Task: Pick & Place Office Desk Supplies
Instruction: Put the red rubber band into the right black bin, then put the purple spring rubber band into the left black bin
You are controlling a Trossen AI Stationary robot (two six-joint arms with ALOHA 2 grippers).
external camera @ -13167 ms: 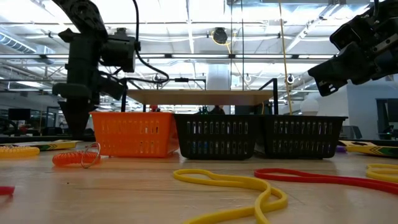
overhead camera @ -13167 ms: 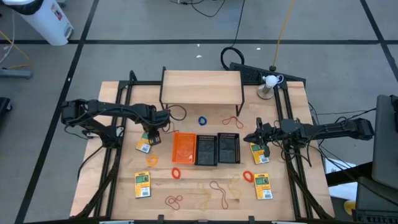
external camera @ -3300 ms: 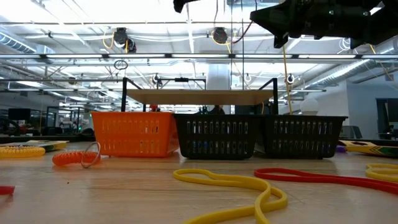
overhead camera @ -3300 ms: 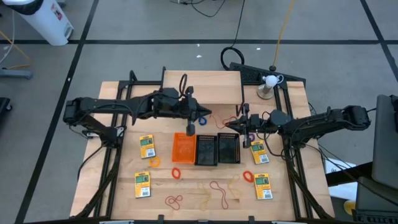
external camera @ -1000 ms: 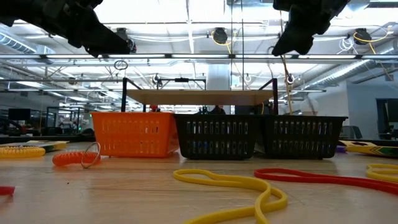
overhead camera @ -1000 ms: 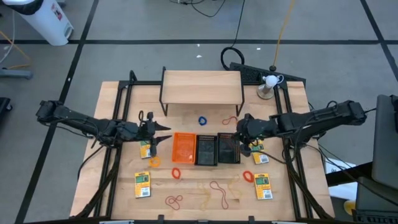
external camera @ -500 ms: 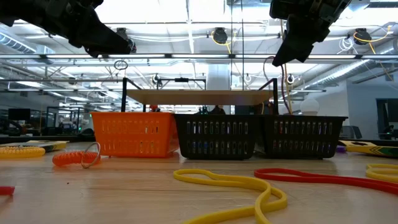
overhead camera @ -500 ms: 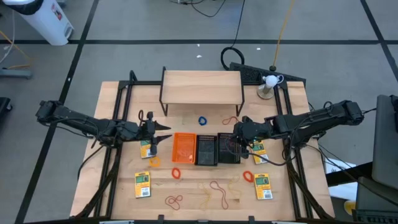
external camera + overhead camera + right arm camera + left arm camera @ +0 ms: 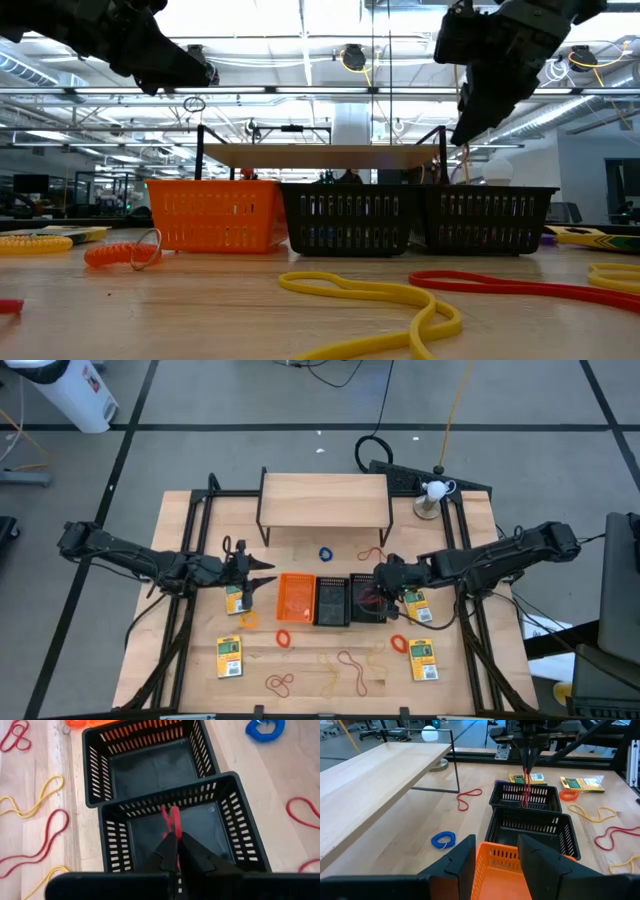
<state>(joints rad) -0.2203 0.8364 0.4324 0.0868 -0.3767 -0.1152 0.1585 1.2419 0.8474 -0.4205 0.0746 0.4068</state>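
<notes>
My right gripper [image 9: 379,594] hangs over the right-hand black mesh bin [image 9: 227,827], shut on a red rubber band [image 9: 171,819] that dangles into it. Beside that bin stand a middle black bin [image 9: 331,600] and an orange bin [image 9: 295,598], in a row on the table. My left gripper [image 9: 256,572] waits open and holding nothing, left of the orange bin [image 9: 512,872] and above the table. Yellow-and-green packs [image 9: 236,597] [image 9: 417,606] lie flat on the table near each arm. My right gripper pinches the red rubber band by its upper end [image 9: 173,834] between its two shut fingertips. The fingers slant down from the table's right side. The band [image 9: 525,795] hangs slack below them, inside the right black bin's walls; whether it touches the floor, I cannot tell.
A wooden shelf [image 9: 324,499] stands at the far side. Loose bands lie around: blue [image 9: 326,553] and red [image 9: 375,552] behind the bins, orange [image 9: 283,637], yellow [image 9: 345,678] and red [image 9: 279,682] in front. Two more packs [image 9: 229,656] [image 9: 422,658] lie near the front.
My right gripper, still shut on the red band, has drifted a little toward the table's left, over the right black bin. The band now hangs inside the bin.
</notes>
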